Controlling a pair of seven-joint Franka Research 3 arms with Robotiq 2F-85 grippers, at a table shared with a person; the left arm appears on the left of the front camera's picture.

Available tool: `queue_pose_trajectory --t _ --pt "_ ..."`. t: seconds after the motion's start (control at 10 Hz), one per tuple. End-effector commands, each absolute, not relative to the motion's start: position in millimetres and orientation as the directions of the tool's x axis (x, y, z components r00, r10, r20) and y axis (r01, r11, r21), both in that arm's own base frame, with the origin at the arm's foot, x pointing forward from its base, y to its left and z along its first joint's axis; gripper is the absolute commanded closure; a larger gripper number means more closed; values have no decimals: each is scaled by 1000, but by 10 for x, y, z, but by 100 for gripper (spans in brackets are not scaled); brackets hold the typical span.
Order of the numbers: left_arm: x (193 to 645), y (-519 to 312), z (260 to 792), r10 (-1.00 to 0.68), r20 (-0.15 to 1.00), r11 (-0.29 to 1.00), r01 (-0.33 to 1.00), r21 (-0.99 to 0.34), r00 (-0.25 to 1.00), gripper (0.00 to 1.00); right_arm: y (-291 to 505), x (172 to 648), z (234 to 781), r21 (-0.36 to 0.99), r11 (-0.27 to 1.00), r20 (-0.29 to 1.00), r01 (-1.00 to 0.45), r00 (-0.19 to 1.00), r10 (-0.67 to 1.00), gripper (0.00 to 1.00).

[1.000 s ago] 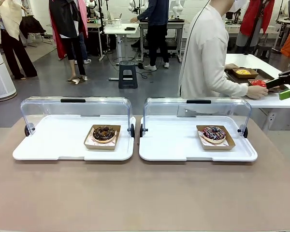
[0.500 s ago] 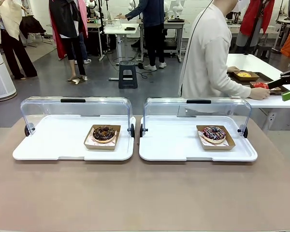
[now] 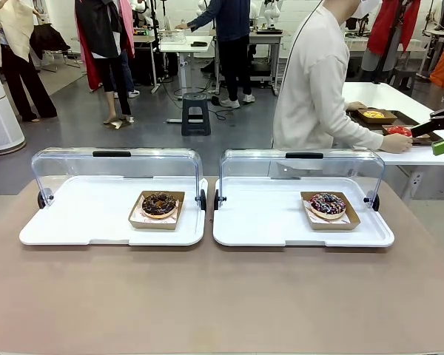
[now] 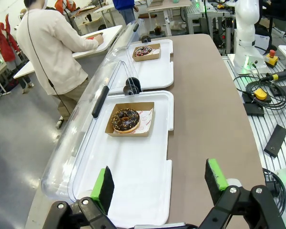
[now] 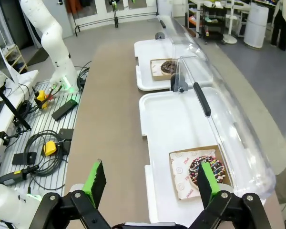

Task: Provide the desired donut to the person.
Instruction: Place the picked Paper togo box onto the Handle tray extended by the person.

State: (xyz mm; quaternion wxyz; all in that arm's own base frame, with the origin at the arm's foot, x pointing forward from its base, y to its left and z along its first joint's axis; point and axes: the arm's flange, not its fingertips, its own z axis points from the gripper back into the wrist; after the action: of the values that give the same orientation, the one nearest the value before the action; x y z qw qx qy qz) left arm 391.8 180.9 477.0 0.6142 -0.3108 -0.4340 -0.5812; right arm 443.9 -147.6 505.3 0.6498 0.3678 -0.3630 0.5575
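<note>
A chocolate donut [image 3: 159, 204] [image 4: 126, 119] [image 5: 168, 66] lies in a brown paper box on the left white tray [image 3: 81, 222]. A sprinkled donut [image 3: 327, 204] [image 4: 143, 50] [image 5: 207, 171] lies in its own box on the right white tray [image 3: 266, 222]. Both clear lids stand raised at the far side. The person [image 3: 314, 89] [image 4: 47, 47] in a cream cardigan stands beyond the right tray, turned to a side table. My left gripper [image 4: 159, 183] hovers open over the near end of the left tray. My right gripper [image 5: 151, 183] hovers open above the right tray's edge, with nothing between its fingers.
A white side table [image 3: 429, 155] at the far right carries other boxed food [image 3: 374, 114], and the person's hand [image 3: 396, 142] rests there. Cables and controllers [image 4: 262, 93] [image 5: 47, 148] lie beside the brown table. A stool [image 3: 196, 112] and bystanders stand farther back.
The person has leaned slightly left while the hand stays at the side table. Both trays, both donuts and both grippers are as before.
</note>
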Motion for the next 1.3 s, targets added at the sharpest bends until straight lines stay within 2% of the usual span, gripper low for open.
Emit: queue_pose_trajectory --t 0.0,1.2 --pt "3914 1805 4773 -446 893 140 981 134 -59 0 -1461 4447 5063 69 108 887 -992 111 449 0" --pt "3914 1805 4773 -446 893 140 981 134 -59 0 -1461 4447 5063 69 108 887 -992 111 449 0"
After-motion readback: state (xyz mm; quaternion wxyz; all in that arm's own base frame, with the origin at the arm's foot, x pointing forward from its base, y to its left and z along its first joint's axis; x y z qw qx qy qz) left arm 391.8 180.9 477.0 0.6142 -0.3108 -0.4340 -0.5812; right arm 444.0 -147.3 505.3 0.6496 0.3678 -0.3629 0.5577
